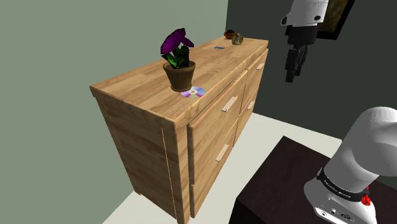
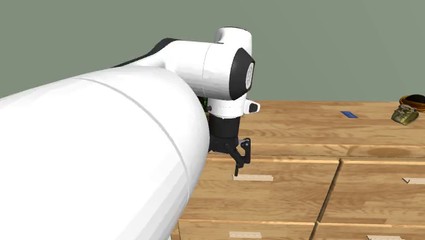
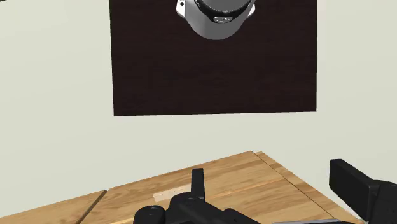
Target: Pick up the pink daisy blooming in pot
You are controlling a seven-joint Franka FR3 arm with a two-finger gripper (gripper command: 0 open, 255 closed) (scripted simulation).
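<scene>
The potted flower point(image 1: 177, 49), a purple-magenta bloom over green leaves in a brown pot point(image 1: 179, 76), stands on the wooden dresser point(image 1: 137, 79), near the front edge of its top. Nothing is held, so I judge this the approach step. Nearest is the dark stand point(image 1: 280, 184). Beyond it the gripper point(image 1: 292, 71) hangs out in front of the drawers point(image 1: 216, 121), fingers apart and well apart from the plant. The next move calls for crossing over the top and descending around the pot. A shiny disc point(image 1: 193, 92) lies just beside the pot's base, perhaps touching. At the far end a small bowl point(image 1: 229, 34), a little object point(image 1: 238, 40) and a blue chip point(image 1: 219, 48) lie well clear.
</scene>
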